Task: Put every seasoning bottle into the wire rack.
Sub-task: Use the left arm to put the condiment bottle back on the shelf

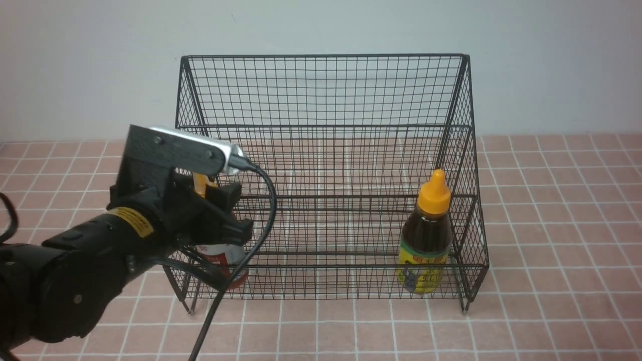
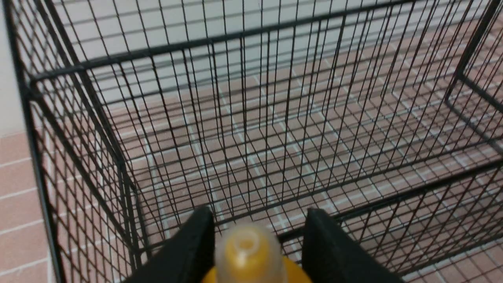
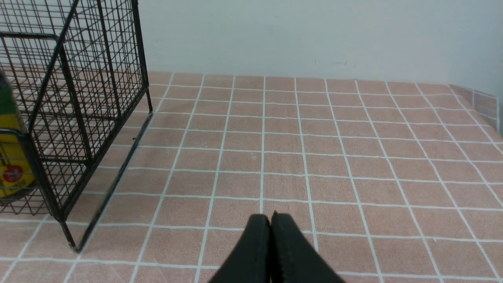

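Right now the wire rack [image 1: 326, 165] sits on the tiled counter [image 1: 551, 250] by the wall, open side facing the robot. L arm's gripper [image 1: 220, 213] is clamped on the red sauce bottle [image 1: 228, 263] just under its orange cap, at the rack's L front corner. In the front view the bottle's base looks low, at or near the bottom tier, but whether it's touching the wire I can't tell. The left wrist view shows the cap [image 2: 247, 255] between the two fingers [image 2: 192, 251], mesh floor beyond.

To do this step well, imo: keep the bottle upright, lower till the base is flat on the mesh and not perched on a crossbar, then open and back out w/o snagging the front rail or side wire. It's tall and narrow, so it could tip if bumped.

Dark brown sauce bottle [image 1: 426, 240] already stands upright in the rack's R front corner. R gripper [image 3: 271, 251] is closed on nothing, over bare counter outside the rack.

Labels: yellow w/ green band on the brown one, white-red on the red one; text too small to read.
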Available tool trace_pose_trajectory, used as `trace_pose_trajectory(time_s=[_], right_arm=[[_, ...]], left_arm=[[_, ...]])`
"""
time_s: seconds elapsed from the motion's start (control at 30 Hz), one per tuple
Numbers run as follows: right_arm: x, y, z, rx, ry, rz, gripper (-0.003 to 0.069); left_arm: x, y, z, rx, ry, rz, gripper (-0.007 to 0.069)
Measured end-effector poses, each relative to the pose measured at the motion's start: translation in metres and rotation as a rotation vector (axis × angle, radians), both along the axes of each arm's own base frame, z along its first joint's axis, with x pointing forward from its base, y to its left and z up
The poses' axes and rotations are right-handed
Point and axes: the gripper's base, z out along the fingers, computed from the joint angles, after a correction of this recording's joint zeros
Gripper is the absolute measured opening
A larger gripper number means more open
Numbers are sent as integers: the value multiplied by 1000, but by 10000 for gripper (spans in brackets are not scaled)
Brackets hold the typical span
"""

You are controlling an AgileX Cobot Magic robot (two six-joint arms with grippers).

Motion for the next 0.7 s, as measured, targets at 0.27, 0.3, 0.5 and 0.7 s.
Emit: trace_pose_trajectory(time_s=[0.27, 0.3, 0.5, 0.7], right_arm=[[0, 0, 0, 0, 0, 0, -14], [0, 0, 0, 0, 0, 0, -14], [0, 0, 0, 0, 0, 0, -14], [0, 0, 0, 0, 0, 0, -14]], left_arm=[[0, -1, 2, -1, 17, -5, 464], [-2, -1, 2, 4, 36, -10, 484], [-29, 8, 32, -6, 56, -44, 498], [-83, 29, 97, -77, -98, -83, 278]])
